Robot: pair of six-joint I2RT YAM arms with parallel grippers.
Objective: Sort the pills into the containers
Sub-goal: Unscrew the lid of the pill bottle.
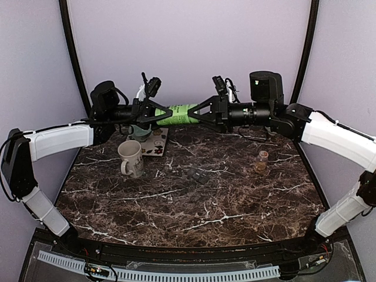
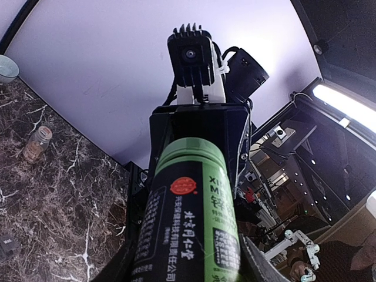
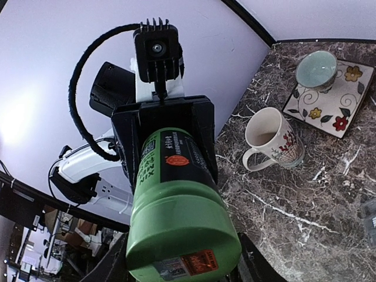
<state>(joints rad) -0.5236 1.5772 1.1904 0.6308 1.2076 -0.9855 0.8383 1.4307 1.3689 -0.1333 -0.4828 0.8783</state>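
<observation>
Setting: dark marble worktop (image 1: 194,217) veined in white, closed in by pale lilac walls, with both arms raised over its far edge.
Bottle: a green bottle (image 1: 179,113) with a black label of Chinese print hangs level in the air between the two arms, clear of the stone.
Left pincer: the left pincer (image 1: 161,116) is clamped on the bottle's left end, its fingers pressed to either side.
Right pincer: the right pincer (image 1: 200,113) grips the opposite end. Its wrist camera shows the flat green end with an orange sticker sitting between its fingers.
Containers: the pill container strip (image 1: 197,174), low and dark grey with joined square compartments, lies flat near the middle of the worktop, below the bottle and well apart from both pincers. What its compartments hold cannot be told.
Pills: tan-yellow pills (image 1: 261,167) sit in a small clear jar (image 1: 262,156) standing upright on the right side. The single pieces are too small to make out.
Left side: a white floral mug (image 1: 130,157) stands upright. Just behind it a pale teal bowl (image 3: 316,67) rests on a square flowered plate (image 3: 343,97).
</observation>
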